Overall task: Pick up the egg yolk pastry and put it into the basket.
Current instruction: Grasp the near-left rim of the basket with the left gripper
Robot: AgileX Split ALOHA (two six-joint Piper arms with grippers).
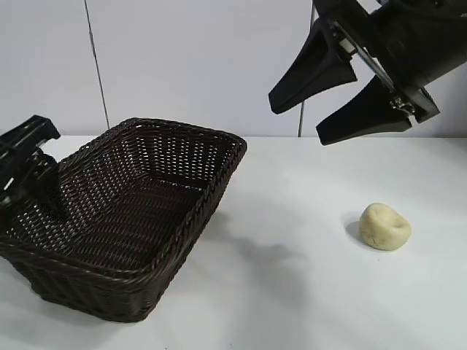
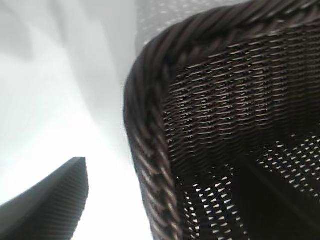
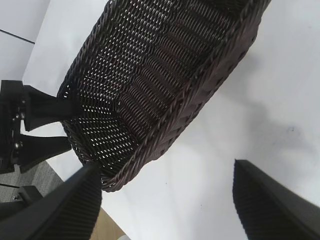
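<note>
One egg yolk pastry [image 1: 384, 227], one basket [image 1: 124, 219], two claws, one white bench [image 1: 292, 292].

Pastry: small pale cream-yellow lump, rounded, dented on top, matte dough-like surface. It sits on the bare bench at the right side of the exterior view, well apart from the basket, touching nothing else, with a soft shadow at its left edge.

Basket: large, rectangular, dark brown woven wicker, sloping open-weave sides with light showing through the gaps, thick braided rim [image 2: 150, 150]. It stands upright on the bench at the left and nothing is visible inside it. The right wrist view shows the same basket [image 3: 165, 80] along its length, with ribbed weave on the inner wall.

Right claw [image 1: 336, 102]: black, two wedge-shaped fingers, up in the air at the upper right, above and behind the pastry, angled downward. Its jaws are spread wide and hold nothing. In its own wrist view, ribbed pads [image 3: 75, 210] frame the bench and basket.

Left claw [image 1: 29, 175]: black, at the far left edge, at the basket's left end, low against the rim, partly in front of the wicker wall. Its jaws are parted with the basket's rim and wall between them. The left wrist view shows one ribbed finger [image 2: 55, 200] outside the basket corner, over white bench, with the rim between it and the basket interior. The other finger cannot be made out there.
</note>
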